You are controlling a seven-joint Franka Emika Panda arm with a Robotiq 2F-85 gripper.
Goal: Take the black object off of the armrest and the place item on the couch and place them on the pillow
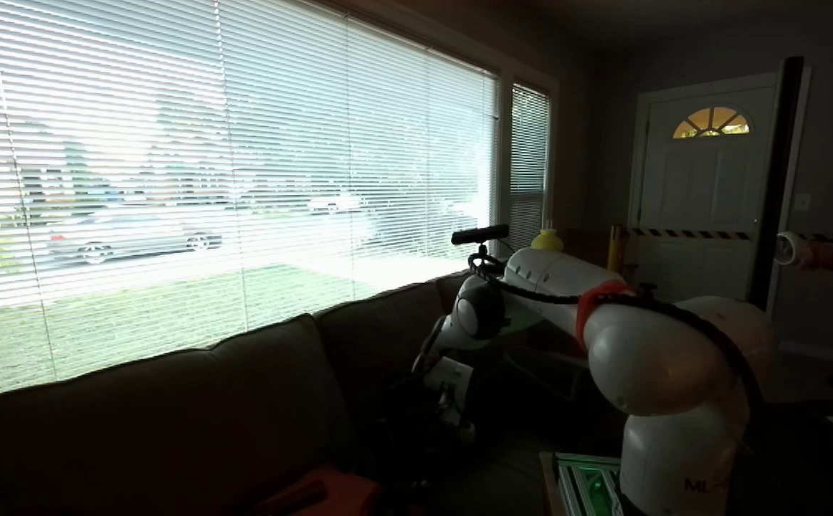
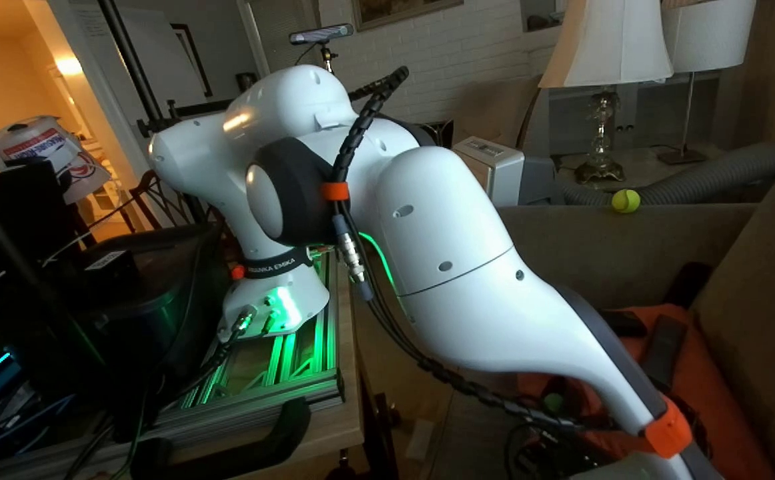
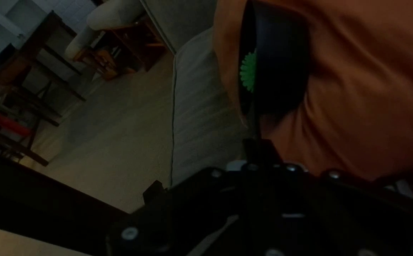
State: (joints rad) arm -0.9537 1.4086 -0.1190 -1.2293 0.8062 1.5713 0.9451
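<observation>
In the wrist view the gripper (image 3: pixel 258 145) fills the bottom of the frame, its fingers pressed together on what looks like the thin handle of a black pan-like object (image 3: pixel 284 67). The pan-like object is tilted up on edge at upper middle, hollow side to the left, with a green scalloped piece (image 3: pixel 248 72) inside (its notched rim is clear from this camera alone). Behind it an orange pillow (image 3: pixel 366 92) takes up the upper right, on the seat of the couch (image 3: pixel 206 106); whether pillow and pan-like object touch, I cannot tell. Floor (image 3: pixel 121 124) and wooden furniture (image 3: pixel 41 46) occupy the left.

In an exterior view the arm (image 2: pixel 454 267) slants from upper left to lower right; the gripper is too dark at the bottom edge to read. The green piece (image 2: pixel 553 402) is a small spot at lower right, in front of the pillow. A dark remote-like object (image 2: pixel 664 350) lies on the pillow, and a tennis ball (image 2: pixel 625 201), seen only here, sits on the armrest (image 2: pixel 581 233) at upper right.

In an exterior view the pillow (image 1: pixel 345 491) is a dim patch at bottom centre, the gripper sunk in shadow. Blinds (image 1: pixel 302 179) cover the upper left, with a white door (image 1: pixel 710 172) at upper right
</observation>
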